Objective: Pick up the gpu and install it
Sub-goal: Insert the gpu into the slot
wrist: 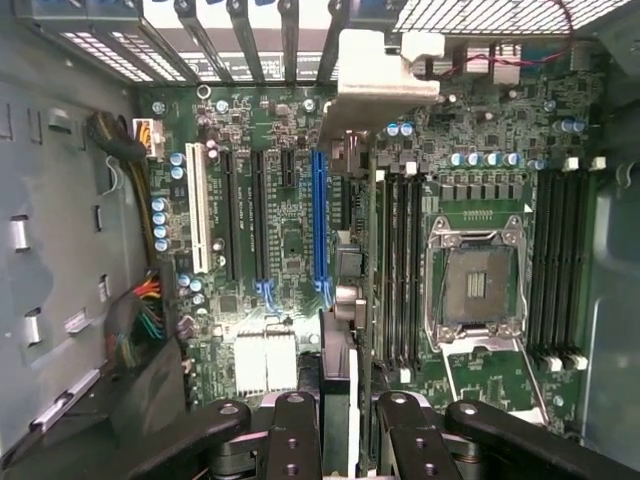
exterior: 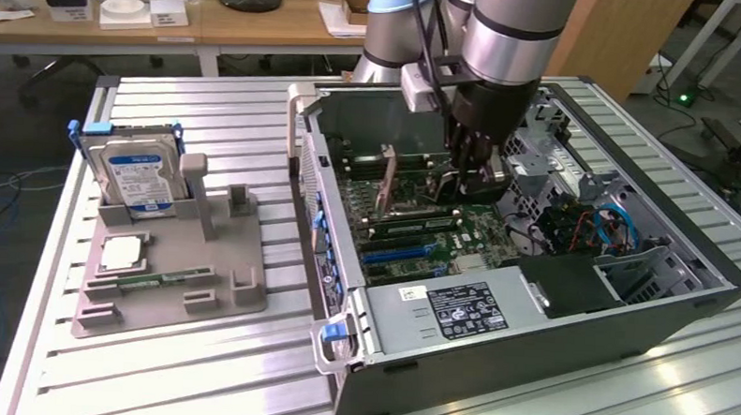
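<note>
My gripper (exterior: 457,185) reaches down into the open computer case (exterior: 666,300) and is shut on the gpu (exterior: 419,186). The card hangs upright on its edge above the motherboard (exterior: 450,244). In the wrist view the gpu (wrist: 340,370) appears edge-on between the black fingers (wrist: 296,440) of the gripper (wrist: 340,435). Its pale metal bracket (wrist: 385,75) lies at the far end, near the case's rear slot openings. The card's edge runs just beside the long blue slot (wrist: 318,215), on the side toward the memory slots (wrist: 395,260). Whether it touches the board I cannot tell.
An empty processor socket (wrist: 475,285) lies beyond the memory slots. On the table at the exterior view's left, a grey holder (exterior: 217,281) carries a silver hard drive (exterior: 140,179), a small chip (exterior: 120,253) and a narrow memory stick (exterior: 153,277). Cables and drive bays (exterior: 601,227) crowd the case's far side.
</note>
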Controlling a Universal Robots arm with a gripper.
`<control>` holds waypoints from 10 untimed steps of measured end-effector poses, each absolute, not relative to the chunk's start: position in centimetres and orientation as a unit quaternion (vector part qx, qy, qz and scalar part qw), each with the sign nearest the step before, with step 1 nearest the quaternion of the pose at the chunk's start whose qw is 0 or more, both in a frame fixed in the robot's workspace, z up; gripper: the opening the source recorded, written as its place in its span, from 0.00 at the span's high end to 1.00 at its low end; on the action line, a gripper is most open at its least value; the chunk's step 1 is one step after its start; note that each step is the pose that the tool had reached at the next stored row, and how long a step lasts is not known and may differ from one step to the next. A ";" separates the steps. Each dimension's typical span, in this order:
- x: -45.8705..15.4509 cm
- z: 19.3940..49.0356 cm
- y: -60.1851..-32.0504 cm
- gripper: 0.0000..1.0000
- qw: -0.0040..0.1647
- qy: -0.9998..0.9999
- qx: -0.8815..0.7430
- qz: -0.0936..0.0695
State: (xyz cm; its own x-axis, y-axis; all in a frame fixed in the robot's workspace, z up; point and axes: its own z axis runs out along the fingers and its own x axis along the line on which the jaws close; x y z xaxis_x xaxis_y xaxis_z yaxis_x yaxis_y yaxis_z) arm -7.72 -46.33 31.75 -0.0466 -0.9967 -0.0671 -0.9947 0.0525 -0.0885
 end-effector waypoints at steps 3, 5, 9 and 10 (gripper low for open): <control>-7.9 31.2 -46.3 0.73 0.054 0.723 -0.688 -0.008; -8.1 30.9 -46.3 0.73 0.052 0.723 -0.688 -0.007; -8.5 30.6 -46.3 0.73 0.050 0.723 -0.689 -0.007; -8.5 30.5 -46.3 0.73 0.050 0.723 -0.689 -0.007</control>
